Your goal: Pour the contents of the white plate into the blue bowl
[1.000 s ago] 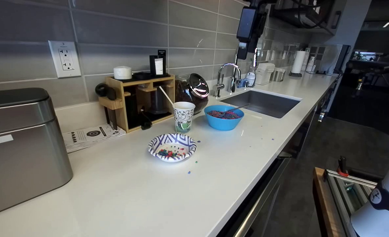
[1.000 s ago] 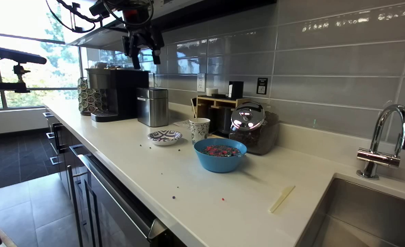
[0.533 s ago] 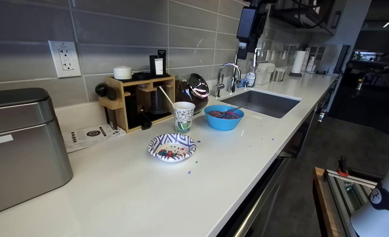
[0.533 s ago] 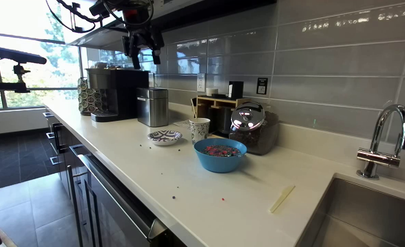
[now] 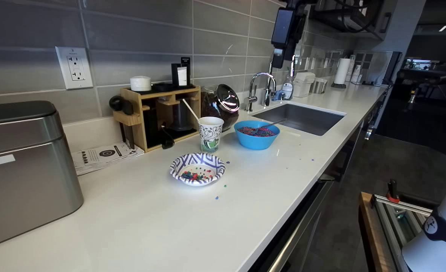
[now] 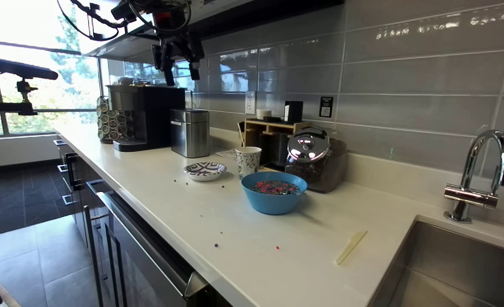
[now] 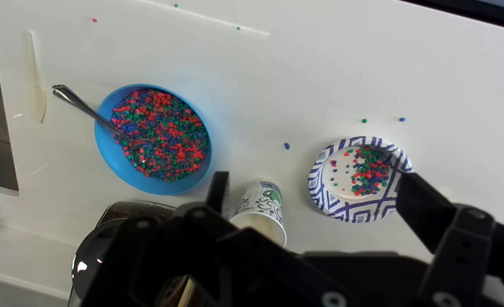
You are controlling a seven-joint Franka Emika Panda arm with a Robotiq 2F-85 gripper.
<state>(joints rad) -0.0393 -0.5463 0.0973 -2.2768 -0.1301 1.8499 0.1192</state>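
Observation:
The white plate with a blue patterned rim (image 5: pixel 196 183) sits on the counter in both exterior views (image 6: pixel 205 176) and the wrist view (image 7: pixel 317 181). Its contents are small red, green and blue bits (image 7: pixel 369 170), heaped towards one side. The blue bowl (image 5: pixel 258 142) stands further along towards the sink, also in view here (image 6: pixel 273 204). In the wrist view the bowl (image 7: pixel 111 149) holds many similar bits and a metal spoon (image 7: pixel 79 102). My gripper (image 6: pixel 182 78) hangs open and empty, high above the counter. In the wrist view its fingers (image 7: pixel 424 204) stand wide apart.
A patterned paper cup (image 5: pixel 210 136) with a stick stands between plate and bowl, near a dark jar (image 6: pixel 320 170) and a wooden organizer (image 5: pixel 136 109). A steel bin (image 5: pixel 22 177), sink (image 5: pixel 302 117), faucet (image 6: pixel 469 179) and plastic knife (image 6: pixel 351 247) are around. Loose bits dot the counter.

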